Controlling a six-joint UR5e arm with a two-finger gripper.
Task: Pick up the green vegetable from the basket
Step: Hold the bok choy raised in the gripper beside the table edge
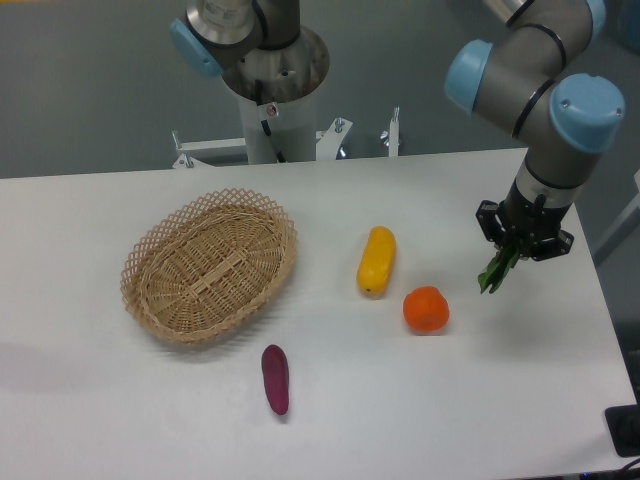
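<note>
Hand [512, 250] at right of frame, clamped on the green vegetable [497, 271], leaves hanging down. Basket [210, 265] sits left of centre on the desk [100, 420].

looks like a robotics lab: a bare white table [150, 420], a grey backdrop, and left of the gripper [523, 240] a metal arm pedestal [272, 75].
</note>
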